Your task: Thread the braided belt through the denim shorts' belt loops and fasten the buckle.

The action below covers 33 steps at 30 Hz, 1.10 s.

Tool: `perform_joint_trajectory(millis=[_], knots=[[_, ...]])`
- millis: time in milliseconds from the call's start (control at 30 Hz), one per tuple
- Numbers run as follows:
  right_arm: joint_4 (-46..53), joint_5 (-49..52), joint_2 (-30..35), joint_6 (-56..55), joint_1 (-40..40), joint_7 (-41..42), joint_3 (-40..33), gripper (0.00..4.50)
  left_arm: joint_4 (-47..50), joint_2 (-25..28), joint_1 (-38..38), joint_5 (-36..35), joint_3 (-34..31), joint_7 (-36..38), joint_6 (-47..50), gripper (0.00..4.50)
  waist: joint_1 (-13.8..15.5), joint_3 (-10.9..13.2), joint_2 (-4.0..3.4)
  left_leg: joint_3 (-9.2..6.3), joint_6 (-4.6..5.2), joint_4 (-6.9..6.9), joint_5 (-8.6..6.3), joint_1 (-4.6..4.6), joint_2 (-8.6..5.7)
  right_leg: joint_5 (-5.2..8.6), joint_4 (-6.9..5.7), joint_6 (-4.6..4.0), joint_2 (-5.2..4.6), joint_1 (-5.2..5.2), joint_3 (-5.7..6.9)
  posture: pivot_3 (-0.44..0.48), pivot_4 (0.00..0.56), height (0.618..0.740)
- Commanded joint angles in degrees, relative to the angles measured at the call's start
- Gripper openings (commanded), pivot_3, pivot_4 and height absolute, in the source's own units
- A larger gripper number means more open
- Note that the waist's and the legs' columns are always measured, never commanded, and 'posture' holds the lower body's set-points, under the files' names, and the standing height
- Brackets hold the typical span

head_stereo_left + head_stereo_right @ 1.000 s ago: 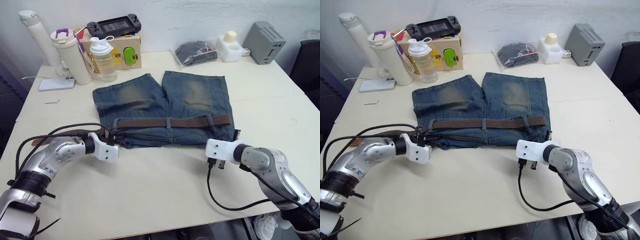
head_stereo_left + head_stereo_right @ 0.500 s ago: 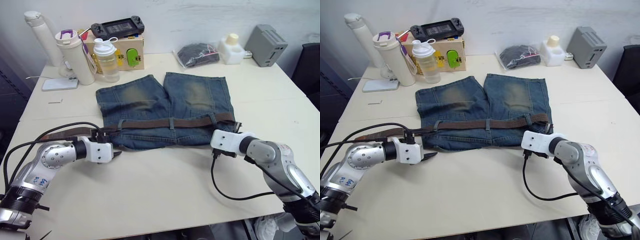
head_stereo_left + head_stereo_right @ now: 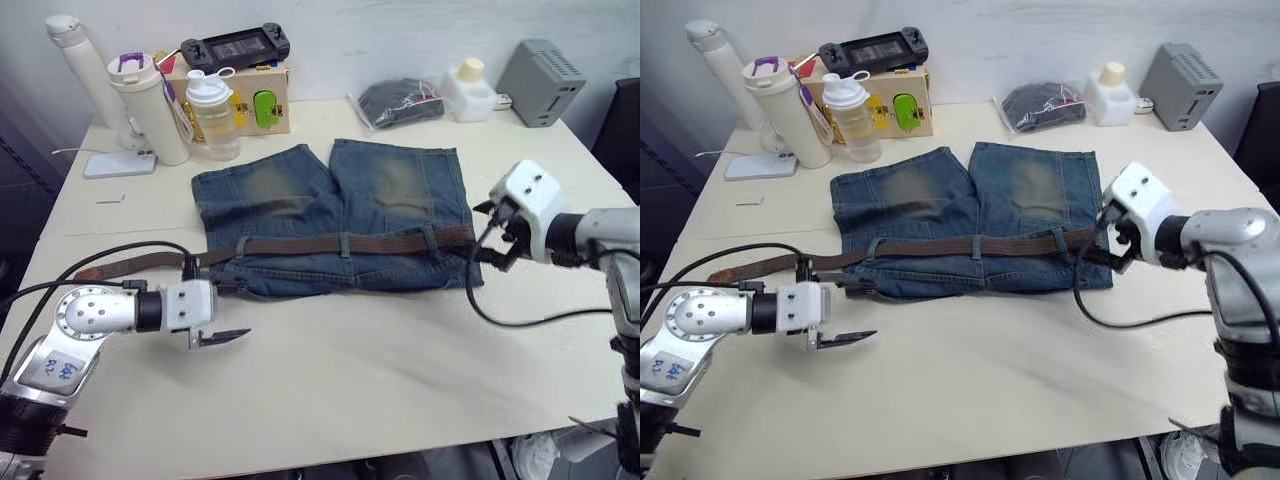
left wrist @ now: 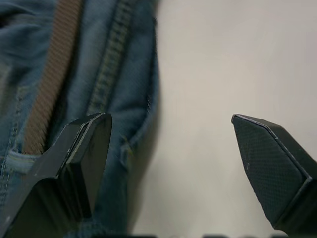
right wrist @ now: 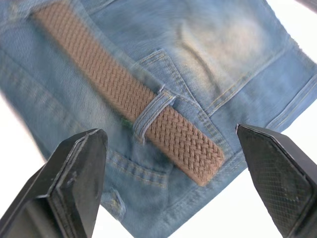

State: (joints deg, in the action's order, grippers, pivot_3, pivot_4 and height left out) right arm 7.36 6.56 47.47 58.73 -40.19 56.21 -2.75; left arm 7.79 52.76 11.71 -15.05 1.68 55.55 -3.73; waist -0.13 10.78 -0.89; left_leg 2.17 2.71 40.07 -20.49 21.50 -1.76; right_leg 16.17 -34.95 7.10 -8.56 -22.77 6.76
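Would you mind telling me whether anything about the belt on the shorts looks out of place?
The braided belt sits lopsided: on the robot's right its end stops at the denim shorts' edge, while a long tail trails off the left side onto the table, unfastened.

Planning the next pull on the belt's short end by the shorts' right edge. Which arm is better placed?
Probably the right: the right gripper, jaws open, hangs beside that end of the braided belt. The left gripper sits over bare table.
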Motion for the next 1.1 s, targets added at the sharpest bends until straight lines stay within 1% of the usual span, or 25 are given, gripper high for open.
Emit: perform_joint_trajectory(millis=[33, 133, 200, 367, 467, 500, 567, 600, 700, 767, 867, 1000, 1100], knots=[[-5.6, 1.1, -1.5, 2.9, -3.0, -1.9, 3.2, 4.43, -1.2, -0.8, 1.4, -0.4, -1.4, 0.8, 0.9, 4.26, 0.0, 0.0, 0.00, 0.00, 0.00, 0.00, 0.00, -0.01, 0.00, 0.00, -0.02, 0.00, 0.01, 0.00, 0.05, 0.000, 0.150, 0.690], [-10.9, 1.8, -3.1, 3.4, -5.0, -2.7, 5.1, 4.43, -0.9, -2.0, 1.3, -0.1, -1.4, 0.6, 1.4, 4.26, 0.0, 0.0, -0.01, 0.02, 0.00, -0.04, 0.00, 0.00, 0.00, 0.01, -0.02, -0.01, 0.05, -0.03, 0.30, 0.000, 0.150, 0.690], [-14.1, 3.5, -4.4, 4.4, -6.8, -2.7, 4.7, 4.43, 0.0, -2.6, 0.5, 0.3, -1.4, 0.7, 1.5, 4.26, 0.0, 0.0, -0.01, 0.05, 0.01, -0.03, 0.01, 0.04, -0.05, 0.01, -0.02, -0.01, 0.05, -0.03, 0.42, 0.000, 0.150, 0.690], [-19.7, 3.5, -5.0, 1.8, -9.9, -1.6, 8.4, 4.43, 0.5, -3.8, -1.4, 1.6, -1.7, 0.0, 0.6, 4.26, 0.0, 0.0, -0.01, 0.05, 0.04, -0.01, 0.03, 0.03, -0.07, 0.00, -0.05, 0.00, 0.04, -0.03, 0.46, 0.000, 0.150, 0.690], [-20.6, 4.1, -5.1, 0.7, -10.2, -0.6, 9.5, 3.69, 0.4, -4.3, -1.4, 2.0, -2.2, -0.3, 0.6, 4.26, 0.1, 0.0, -0.01, 0.01, 0.04, -0.01, 0.03, 0.04, -0.06, 0.00, -0.05, 0.00, 0.04, -0.03, 0.51, 0.000, 0.150, 0.690], [-20.5, 4.3, -5.1, 0.5, -10.0, -0.2, 9.9, 3.23, 0.0, -4.4, -1.1, 1.9, -2.6, -0.3, 0.7, 4.26, 0.0, 0.0, -0.01, 0.02, 0.04, -0.01, 0.03, 0.04, -0.07, 0.00, -0.04, 0.00, 0.04, -0.02, 0.50, 0.000, 0.150, 0.690], [-20.2, 4.8, -5.2, 0.1, -9.7, 0.2, 10.3, 2.14, -1.8, -4.2, 0.3, 2.0, -3.2, -0.1, 0.5, 4.26, 0.0, 0.0, -0.02, 0.02, 0.04, -0.01, 0.03, 0.04, -0.08, 0.00, -0.05, 0.00, 0.04, -0.02, 0.49, 0.000, 0.150, 0.690], [-20.1, 4.9, -5.2, -0.1, -9.5, 0.2, 10.4, 1.72, -2.9, -4.2, 1.3, 1.9, -3.4, -0.1, 0.5, 4.26, 0.0, 0.0, -0.02, 0.02, 0.04, -0.01, 0.03, 0.04, -0.07, 0.00, -0.05, 0.00, 0.04, -0.02, 0.50, 0.000, 0.150, 0.690], [-19.9, 5.3, -5.4, -0.3, -9.2, 0.0, 10.5, 0.13, -6.1, -5.4, 6.6, -1.3, -5.1, -0.4, 4.3, 4.26, 0.1, 0.0, -0.02, 0.00, 0.05, 0.00, 0.03, 0.04, -0.07, 0.00, -0.07, 0.00, 0.06, -0.02, 0.53, 0.000, 0.150, 0.690], [-19.2, 5.5, -5.8, -0.7, -8.7, -0.7, 10.0, 0.05, -11.2, -6.5, 12.8, -3.9, -5.8, -0.3, 9.8, 4.26, 0.1, 0.0, -0.01, 0.00, 0.05, 0.02, 0.04, 0.04, -0.08, 0.00, -0.08, 0.00, 0.07, -0.02, 0.55, 0.000, 0.150, 0.690], [-18.1, 5.1, -6.2, -2.0, -7.9, -2.0, 9.9, 0.05, -18.6, -8.2, 18.6, -4.6, -5.1, 0.7, 15.2, 4.26, 0.1, 0.0, 0.03, -0.02, 0.09, 0.05, 0.07, 0.05, -0.12, 0.00, -0.16, 0.00, 0.10, -0.01, 0.71, 0.000, 0.150, 0.690], [-16.1, 5.1, -6.8, -3.1, -6.4, -3.9, 9.3, 0.05, -26.9, -11.8, 24.1, -5.5, -4.1, 0.5, 24.4, 4.26, -0.2, 0.0, 0.03, 0.06, 0.09, -0.02, 0.06, 0.02, -0.17, 0.00, -0.14, 0.01, 0.10, -0.03, 0.81, 0.000, 0.150, 0.690], [-13.8, 5.5, -7.2, -2.9, -5.6, -5.2, 8.9, 0.05, -33.2, -13.5, 27.7, -4.5, -4.0, 0.2, 28.2, 4.26, 0.0, 0.1, 0.17, 0.04, 0.10, 0.01, 0.07, 0.04, -0.16, 0.00, -0.16, 0.01, 0.11, -0.03, 0.83, 0.000, 0.150, 0.690]])
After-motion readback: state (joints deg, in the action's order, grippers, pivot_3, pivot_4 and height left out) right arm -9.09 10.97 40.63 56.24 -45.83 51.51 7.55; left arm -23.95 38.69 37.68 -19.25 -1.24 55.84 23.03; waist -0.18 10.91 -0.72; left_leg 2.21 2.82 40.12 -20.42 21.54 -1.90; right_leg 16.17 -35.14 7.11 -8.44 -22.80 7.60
